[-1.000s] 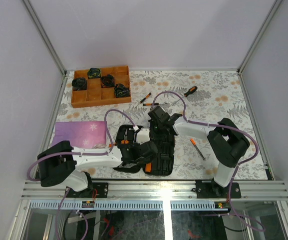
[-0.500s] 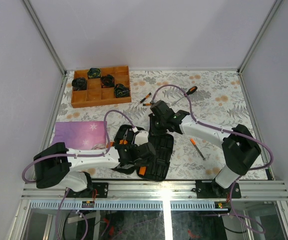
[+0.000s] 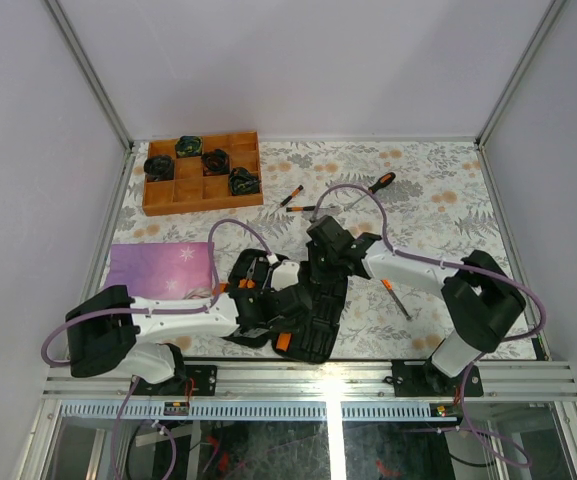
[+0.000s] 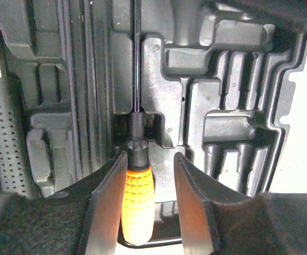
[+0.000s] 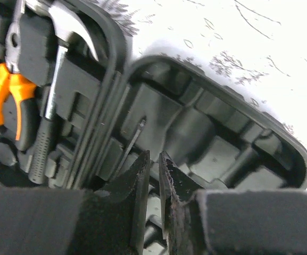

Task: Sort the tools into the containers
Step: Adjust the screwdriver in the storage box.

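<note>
1. Brown wooden compartment tray (image 3: 203,207), rectangular, at the far left of the tabletop, slightly askew to the edge.
2. Four dark rounded objects with greenish markings, one (image 3: 244,181) at the tray's right end, each in its own compartment; the other compartments show bare wood. What kind of objects they are cannot be told.
3. Purple cloth with pale snowflake print (image 3: 161,268), lying flat near the left edge, nearer than the tray and well apart from it.
4. Tabletop covering (image 3: 438,200), white with grey leaf and orange flower pattern.
5. White enclosure walls (image 3: 298,70) with aluminium corner posts (image 3: 88,70); aluminium rail (image 3: 318,380) along the near edge.
</note>
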Robot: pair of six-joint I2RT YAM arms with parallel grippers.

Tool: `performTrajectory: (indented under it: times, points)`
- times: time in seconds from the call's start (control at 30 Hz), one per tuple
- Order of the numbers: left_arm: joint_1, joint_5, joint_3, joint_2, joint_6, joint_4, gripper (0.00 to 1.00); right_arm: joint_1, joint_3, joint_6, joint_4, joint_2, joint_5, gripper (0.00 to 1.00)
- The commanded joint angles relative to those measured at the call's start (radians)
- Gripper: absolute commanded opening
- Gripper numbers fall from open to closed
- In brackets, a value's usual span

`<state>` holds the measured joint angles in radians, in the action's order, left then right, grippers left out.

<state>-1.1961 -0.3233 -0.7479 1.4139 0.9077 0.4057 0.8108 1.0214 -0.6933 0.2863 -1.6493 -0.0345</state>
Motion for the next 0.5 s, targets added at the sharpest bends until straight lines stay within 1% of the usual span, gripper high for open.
performTrajectory:
  times: [0.0,0.07,0.2,0.3,0.43,0.47]
  points:
    - [-0.004,-0.029,-0.044,-0.036,-0.032,0.032,0.42,0.008,-0.051,-0.021,-0.049,0.118,0.073,0.21]
    - [-0.003,-0.037,-0.056,-0.048,-0.037,0.030,0.46,0.008,-0.082,-0.027,-0.045,0.161,0.100,0.22]
    - [-0.002,-0.058,-0.070,-0.089,-0.041,0.031,0.48,0.007,-0.155,-0.044,-0.028,0.253,0.144,0.25]
    - [-0.003,-0.078,-0.060,-0.134,-0.036,0.026,0.49,0.008,-0.208,-0.063,-0.008,0.300,0.153,0.32]
    - [0.008,-0.083,-0.027,-0.179,-0.034,0.017,0.49,0.008,-0.271,-0.097,-0.008,0.351,0.147,0.38]
    - [0.011,-0.075,-0.020,-0.182,-0.037,0.012,0.48,0.008,-0.283,-0.102,-0.012,0.361,0.145,0.39]
